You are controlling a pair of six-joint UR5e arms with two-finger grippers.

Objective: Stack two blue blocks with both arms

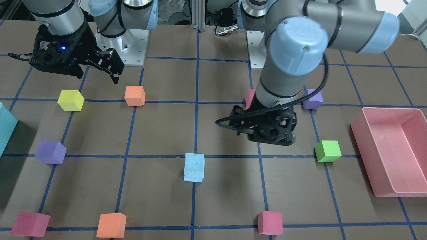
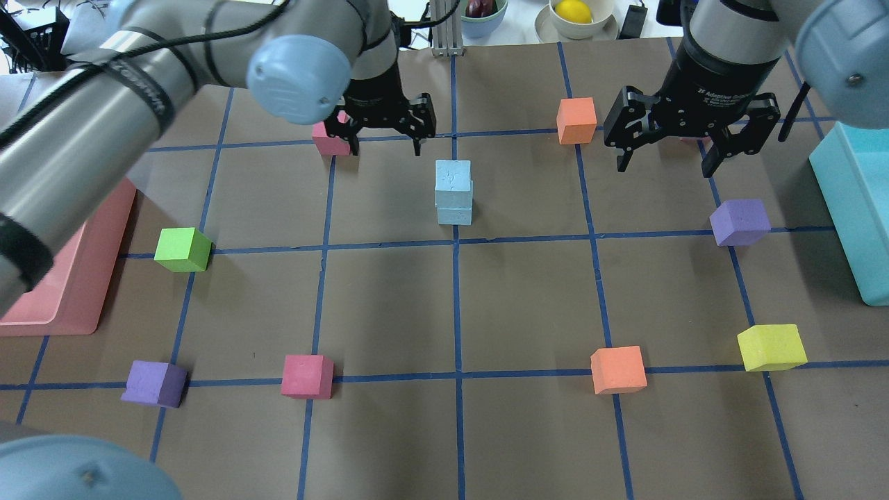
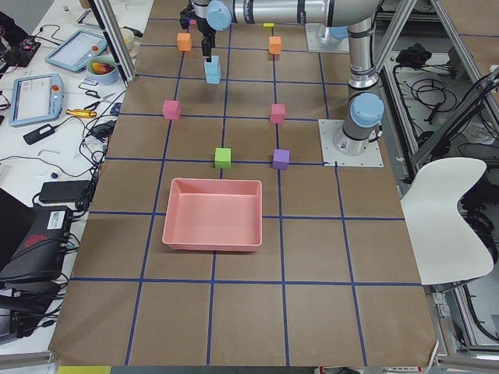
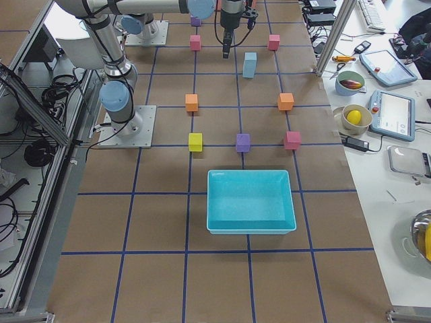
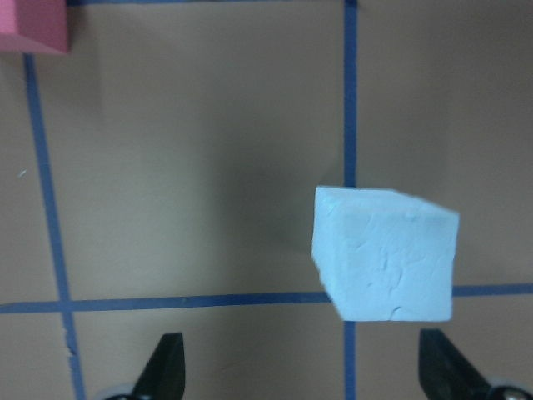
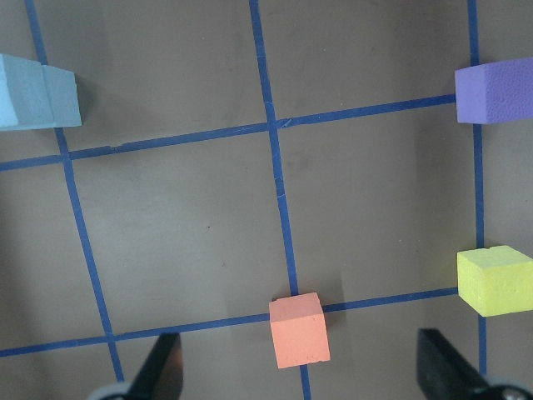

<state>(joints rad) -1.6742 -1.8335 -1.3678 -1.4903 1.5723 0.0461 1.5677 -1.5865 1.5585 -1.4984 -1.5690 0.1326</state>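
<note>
The two blue blocks [image 2: 453, 198] are seen stacked, one on the other, in the middle of the worktop [image 2: 528, 298]. The left gripper [image 2: 386, 147] is held spread and empty near the stack. The right gripper [image 2: 665, 167] is spread too, well apart. The job looks done.

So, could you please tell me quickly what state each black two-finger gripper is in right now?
Left gripper: open, holding nothing.
Right gripper: open, holding nothing.
</note>
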